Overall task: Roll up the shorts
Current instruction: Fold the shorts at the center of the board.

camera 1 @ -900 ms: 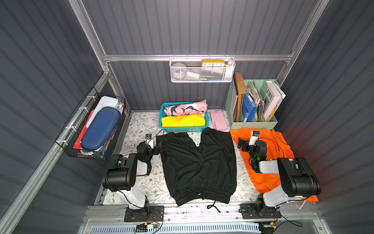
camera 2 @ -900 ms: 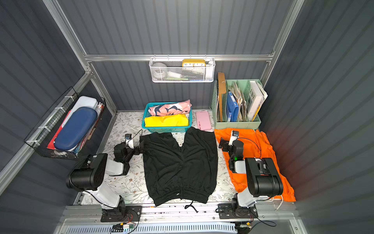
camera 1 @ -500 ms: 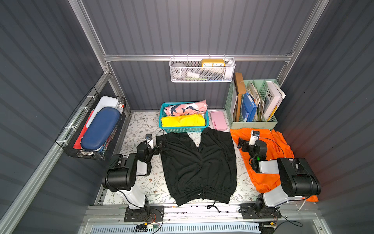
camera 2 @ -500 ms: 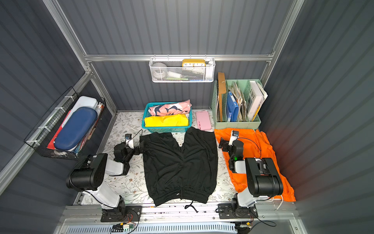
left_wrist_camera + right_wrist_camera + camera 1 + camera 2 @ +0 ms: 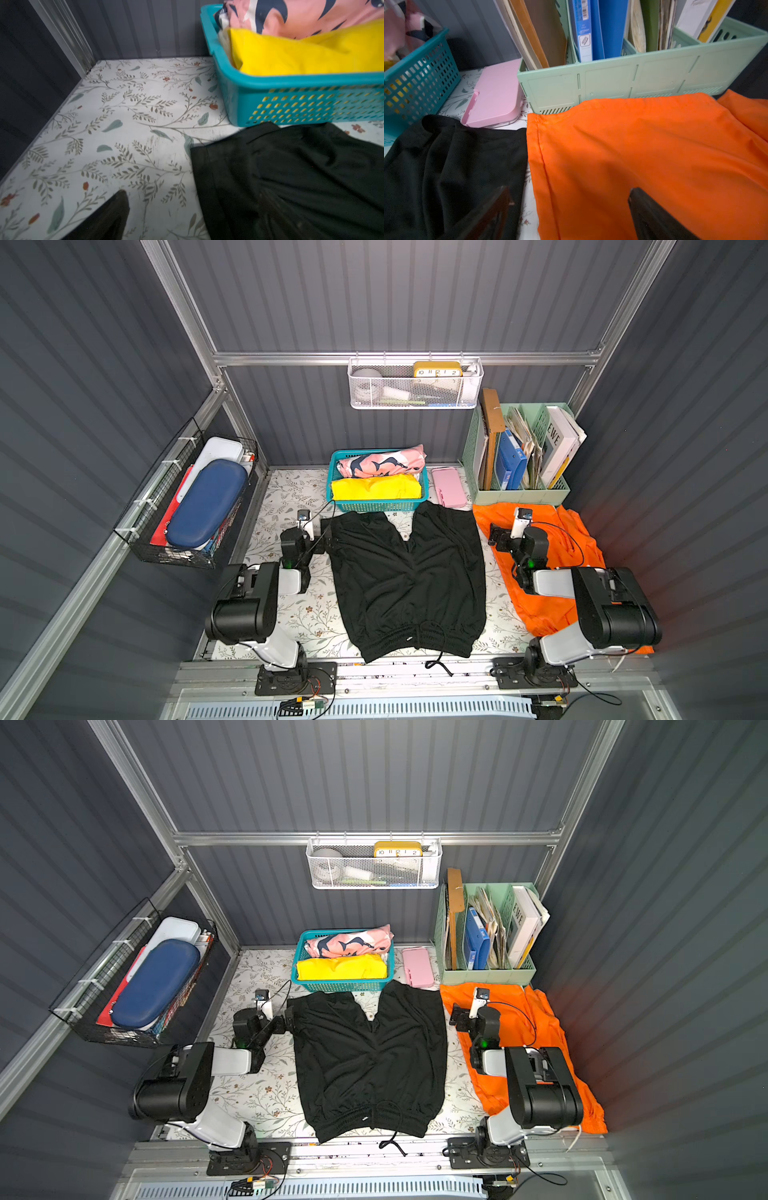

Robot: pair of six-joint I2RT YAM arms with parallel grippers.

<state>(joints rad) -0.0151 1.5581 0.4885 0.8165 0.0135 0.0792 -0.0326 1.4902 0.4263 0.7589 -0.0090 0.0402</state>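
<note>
While both arms are folded low over the bench [image 5: 320,614], the left tool [image 5: 322,540] is held with its fingers apart at the outer leg edge of the black shorts [image 5: 407,585]. These are spread flat between the two tools. The right tool [image 5: 570,190] is opened wide, with one finger over the black fabric and the other over the orange shorts [image 5: 643,145], which lie under that arm. Beyond the left tool, a teal basket [image 5: 378,504] is filled with a yellow cloth [image 5: 376,488] and a pink printed cloth [image 5: 380,462]. Beyond the right tool, folders and books are held in a green organizer [image 5: 519,495]. Nothing but the arms is seen to have shifted since the earlier frames.
</note>
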